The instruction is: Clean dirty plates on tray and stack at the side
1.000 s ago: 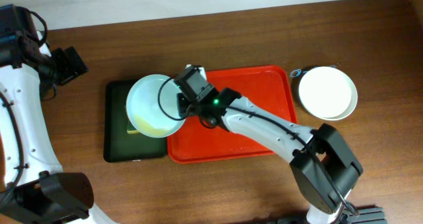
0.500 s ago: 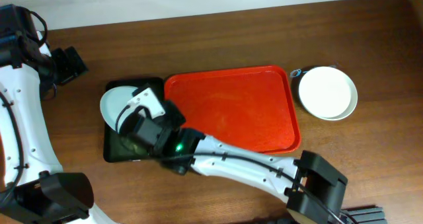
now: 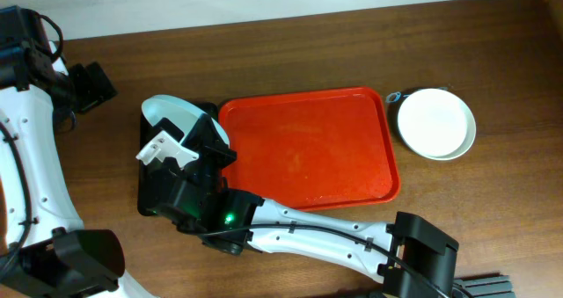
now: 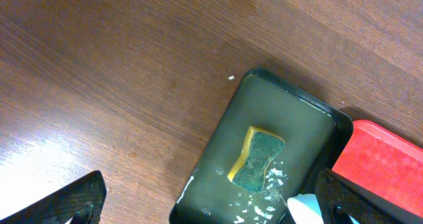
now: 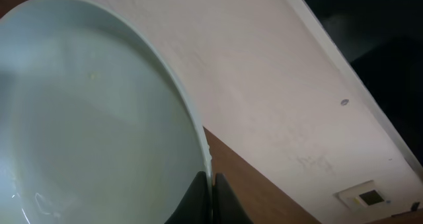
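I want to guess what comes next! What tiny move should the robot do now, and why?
Probably the open left gripper should drop toward the yellow-and-green sponge in the wet dark green rectangular tray. The right gripper pinches the pale mint round plate, tilted above that tray, so scrubbing seems next.

Tilted mint plate point(image 3: 176, 114) left of red tray point(image 3: 308, 149), white plate point(image 3: 433, 122) right

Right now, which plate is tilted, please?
The pale plate in the right hand, over the green tray; the white plate beside the red tray lies flat.
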Controlling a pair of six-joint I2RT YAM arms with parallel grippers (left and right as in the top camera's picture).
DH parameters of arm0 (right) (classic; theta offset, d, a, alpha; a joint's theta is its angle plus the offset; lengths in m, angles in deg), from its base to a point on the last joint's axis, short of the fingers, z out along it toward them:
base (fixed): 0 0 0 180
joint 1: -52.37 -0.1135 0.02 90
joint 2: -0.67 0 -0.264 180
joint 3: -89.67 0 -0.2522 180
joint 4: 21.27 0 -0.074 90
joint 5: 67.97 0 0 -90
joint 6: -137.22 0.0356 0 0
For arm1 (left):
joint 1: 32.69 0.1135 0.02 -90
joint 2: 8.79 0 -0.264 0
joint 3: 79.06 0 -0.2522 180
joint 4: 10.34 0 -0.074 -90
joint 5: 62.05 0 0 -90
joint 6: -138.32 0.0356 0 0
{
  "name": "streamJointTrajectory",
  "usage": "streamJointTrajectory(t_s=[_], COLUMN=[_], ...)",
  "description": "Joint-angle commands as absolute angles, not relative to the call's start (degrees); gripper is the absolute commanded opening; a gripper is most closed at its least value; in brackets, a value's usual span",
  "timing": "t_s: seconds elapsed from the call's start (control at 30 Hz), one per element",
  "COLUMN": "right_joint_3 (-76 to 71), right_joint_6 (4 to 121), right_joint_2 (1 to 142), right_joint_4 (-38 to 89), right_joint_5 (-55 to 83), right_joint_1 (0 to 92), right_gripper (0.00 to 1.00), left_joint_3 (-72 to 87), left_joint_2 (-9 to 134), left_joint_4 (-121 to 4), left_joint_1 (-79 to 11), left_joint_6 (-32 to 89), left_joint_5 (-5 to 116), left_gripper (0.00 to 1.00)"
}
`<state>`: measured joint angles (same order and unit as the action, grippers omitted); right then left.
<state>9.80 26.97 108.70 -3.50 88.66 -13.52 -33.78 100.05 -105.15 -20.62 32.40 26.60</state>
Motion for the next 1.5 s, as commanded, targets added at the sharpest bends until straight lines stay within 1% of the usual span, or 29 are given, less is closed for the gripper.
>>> streamJointTrajectory(t_s=[0.0, 0.1, 0.2, 0.3, 0.33, 0.4, 0.43, 0.5, 0.53, 0.63, 0.7, 0.8, 0.9, 1.0, 1.03, 1.17, 1.3, 1.47], right_joint_3=[11.2, 11.2, 11.1, 11.1, 11.1, 11.1, 11.1, 11.1, 11.1, 11.1, 11.1, 11.1, 11.1, 11.1, 11.1, 10.8, 7.1, 3.0], right_joint_6=[26.0, 27.0, 34.2, 51.1, 56.0, 66.9, 71.4, 78.4, 80.1, 80.8, 80.7, 80.7, 80.7, 79.9, 77.4, 76.2, 76.2, 76.2], right_joint_2=[107.1, 107.1, 107.1, 107.1, 107.1, 107.1, 107.1, 107.1, 107.1, 105.1, 101.6, 95.9, 93.9, 94.4, 94.7, 96.5, 99.6, 103.6], right_joint_4=[-3.9, -3.9, -3.7, 1.9, 5.1, 13.0, 15.5, 19.6, 21.1, 23.6, 25.4, 30.5, 38.1, 47.2, 49.7, 55.8, 54.4, 50.1], right_joint_5=[90.2, 90.2, 90.2, 88.5, 84.8, 71.0, 66.9, 60.2, 56.8, 49.2, 43.6, 34.6, 28.7, 28.2, 28.2, 28.2, 28.2, 27.7], right_joint_1=[-13.6, -13.4, -12.3, -10.8, -10.0, -6.9, -5.3, -1.5, 0.8, 6.7, 12.6, 25.8, 39.8, 55.7, 61.8, 76.8, 83.3, 83.9], right_gripper=[0.04, 0.04, 0.04, 0.04, 0.04, 0.04, 0.04, 0.04, 0.04, 0.04, 0.04, 0.04, 0.04, 0.04, 0.04, 0.04, 0.04, 0.04], left_joint_3=[-34.0, -34.0, -34.0, -34.0, -34.0, -34.0, -34.0, -34.0, -34.0, -34.0, -34.0, -34.0, -34.0, -34.0, -34.0, -34.0, -34.0, -34.0], left_joint_2=[99.8, 99.8, 99.8, 99.8, 99.8, 99.8, 99.8, 99.8, 99.8, 99.8, 99.8, 99.8, 99.8, 99.8, 99.8, 99.8, 99.8, 99.8], left_joint_4=[-105.2, -105.2, -105.2, -105.2, -105.2, -105.2, -105.2, -105.2, -105.2, -105.2, -105.2, -105.2, -105.2, -105.2, -105.2, -105.2, -105.2, -105.2], left_joint_1=[-20.4, -20.4, -20.4, -20.4, -20.4, -20.4, -20.4, -20.4, -20.4, -20.4, -20.4, -20.4, -20.4, -20.4, -20.4, -20.4, -20.4, -20.4], left_joint_6=[31.8, 31.8, 31.8, 31.8, 31.8, 31.8, 31.8, 31.8, 31.8, 31.8, 31.8, 31.8, 31.8, 31.8, 31.8, 31.8, 31.8, 31.8], left_joint_5=[26.6, 26.6, 26.6, 26.6, 26.6, 26.6, 26.6, 26.6, 26.6, 26.6, 26.6, 26.6, 26.6, 26.6, 26.6, 26.6, 26.6, 26.6], left_gripper=[0.99, 0.99, 0.99, 0.99, 0.99, 0.99, 0.99, 0.99, 0.99, 0.99, 0.99, 0.99, 0.99, 0.99, 0.99, 0.99, 0.99, 0.99])
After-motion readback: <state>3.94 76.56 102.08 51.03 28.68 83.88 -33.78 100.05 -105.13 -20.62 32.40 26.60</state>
